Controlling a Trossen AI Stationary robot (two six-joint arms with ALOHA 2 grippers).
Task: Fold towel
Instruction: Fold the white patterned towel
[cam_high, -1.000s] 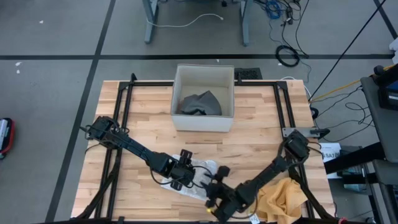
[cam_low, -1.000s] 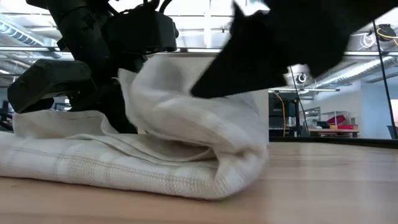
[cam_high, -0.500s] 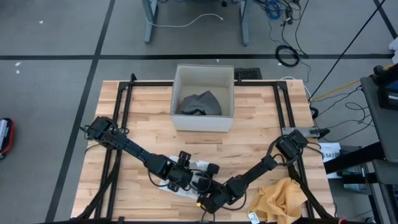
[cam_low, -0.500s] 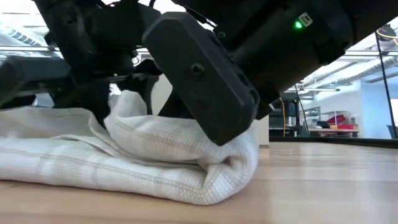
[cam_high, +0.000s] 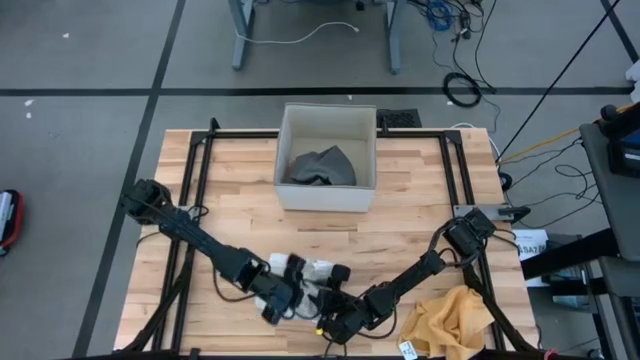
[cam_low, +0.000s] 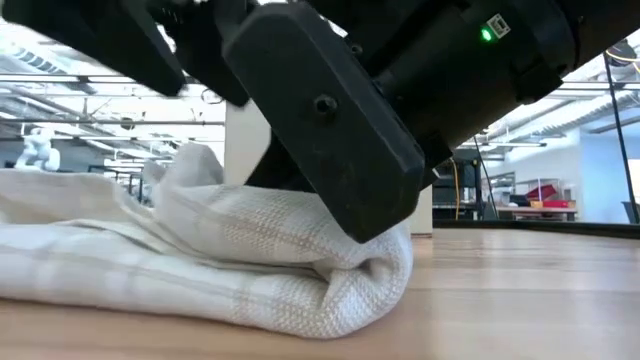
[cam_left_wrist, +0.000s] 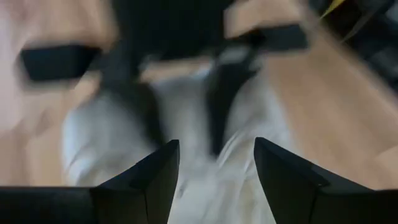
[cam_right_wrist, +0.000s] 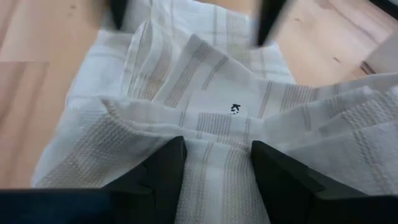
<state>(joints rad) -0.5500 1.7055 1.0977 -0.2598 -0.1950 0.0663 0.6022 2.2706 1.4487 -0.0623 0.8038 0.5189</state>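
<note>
A white towel with woven stripes (cam_high: 312, 275) lies bunched and part folded on the wooden table near its front edge; its rounded fold (cam_low: 380, 280) rests on the wood. My right gripper (cam_right_wrist: 217, 143) is open and down on the towel, reaching in from the table's right. My left gripper (cam_left_wrist: 214, 146) is open and hangs above the towel's left part without touching it. Its two blurred fingers (cam_right_wrist: 118, 12) show beyond the cloth in the right wrist view. My right gripper comes slanting down from the table's right and near side. Its open fingers (cam_right_wrist: 161, 174) stand on either side of a ridge of bunched cloth (cam_right_wrist: 217, 162) in the towel's middle. In the low view its dark body sits on the towel's upper layer (cam_low: 290, 215), which lies flattened on the layers below.
A white box (cam_high: 327, 195) holding a grey cloth stands at the table's far middle. An orange cloth (cam_high: 450, 318) lies at the near right corner. Black frame rails (cam_high: 200, 190) run along the table's left and right sides.
My left gripper has risen off the towel and drawn back toward the table's left and near edge, tipping more level. My right gripper came down and leftward onto the towel, then stayed. The towel's raised flap now lies lower under it.
</note>
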